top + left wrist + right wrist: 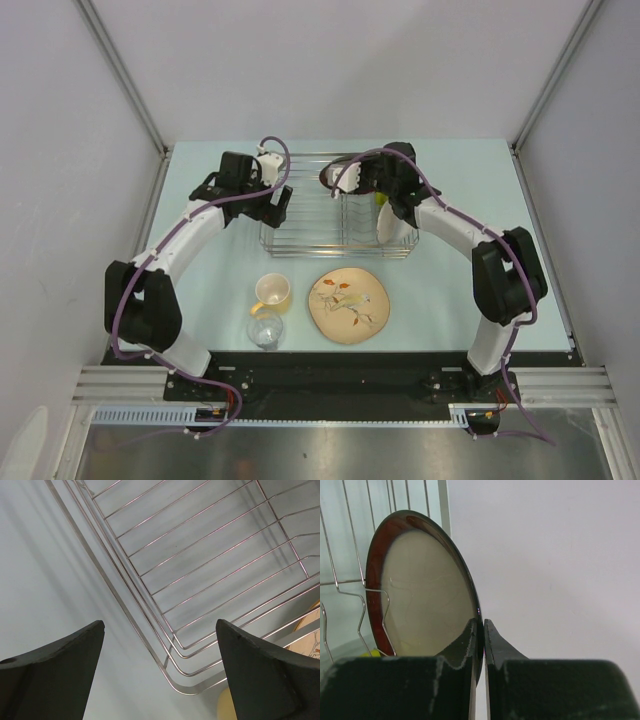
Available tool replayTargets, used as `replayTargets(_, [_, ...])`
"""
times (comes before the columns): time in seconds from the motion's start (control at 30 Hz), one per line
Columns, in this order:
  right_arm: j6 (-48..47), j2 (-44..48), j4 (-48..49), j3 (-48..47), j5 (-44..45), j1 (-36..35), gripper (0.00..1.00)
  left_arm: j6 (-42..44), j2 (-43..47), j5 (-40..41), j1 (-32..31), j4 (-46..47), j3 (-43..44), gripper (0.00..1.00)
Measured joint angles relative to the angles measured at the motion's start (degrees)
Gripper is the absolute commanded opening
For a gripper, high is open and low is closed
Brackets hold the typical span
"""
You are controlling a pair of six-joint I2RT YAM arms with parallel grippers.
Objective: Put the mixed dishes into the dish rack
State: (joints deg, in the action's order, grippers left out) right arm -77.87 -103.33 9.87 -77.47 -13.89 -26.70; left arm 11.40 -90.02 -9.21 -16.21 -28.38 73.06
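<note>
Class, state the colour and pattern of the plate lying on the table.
Beige plate, brown twig-and-leaf motif; clearest in the top external view.

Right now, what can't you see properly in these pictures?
- Green bowl: top view, mostly under the right arm.
- Red dish: top view, right gripper covers most; right wrist view, fingers hide its bottom.
- Mug, plate: left wrist view, only slivers past a finger and the frame edges.
- Glass: top view, too small and clear to see inside.
</note>
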Motion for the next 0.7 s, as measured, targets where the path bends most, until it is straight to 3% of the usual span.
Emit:
replayTargets(0.07, [0.79,-0.15,0.66,0.00,0.59,-0.02,0.00,0.00,0.00,0.00,0.00,0.02,0.00,0.99])
replayTargets(0.1, [1.25,-0.26,1.11,0.00,1.03,-0.07,0.03,0.02,0.00,0.02,0.00,0.02,0.00,0.99])
replayTargets(0.13, [1.81,-0.35,1.57,0.02,1.51,-0.13,0.12,0.02,0.00,0.02,0.00,0.02,0.00,0.99])
replayTargets(0.33, [7.39,-0.72,3.85,0.04,5.57,-0.22,0.24,0.02,0.00,0.02,0.00,0.02,0.00,0.99])
replayTargets(0.7, [16.22,1.86,2.16,0.68,13.00,-0.87,0.33,0.02,2.14,0.04,0.09,0.24,-1.57,0.99])
